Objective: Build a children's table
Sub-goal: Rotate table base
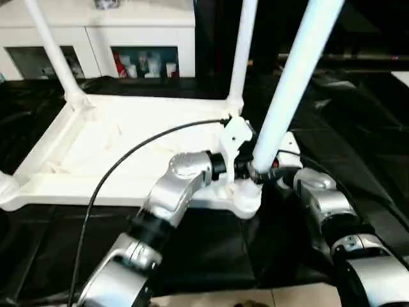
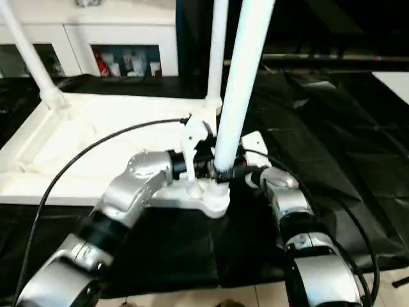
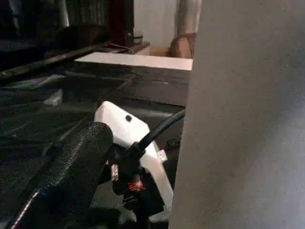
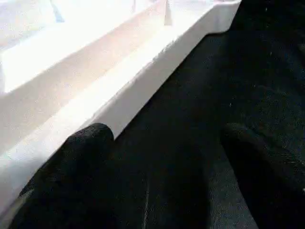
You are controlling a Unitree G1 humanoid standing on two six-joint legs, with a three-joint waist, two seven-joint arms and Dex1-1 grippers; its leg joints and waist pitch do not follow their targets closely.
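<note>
The children's table is in parts: its white tabletop lies upside down on the black cloth. Two white legs stand in the far corner sockets. A third leg stands in the near right socket. My left gripper is at the foot of this leg, open. One of its black fingers stands apart from the leg. My right gripper is just right of the same leg, open over the cloth beside the tabletop's rim, with nothing between its fingers.
A black cable arcs over the tabletop to my left wrist. The black-covered work table stretches to the right and behind. A white cabinet with glass doors stands at the back left. The tabletop's near left corner reaches the picture's edge.
</note>
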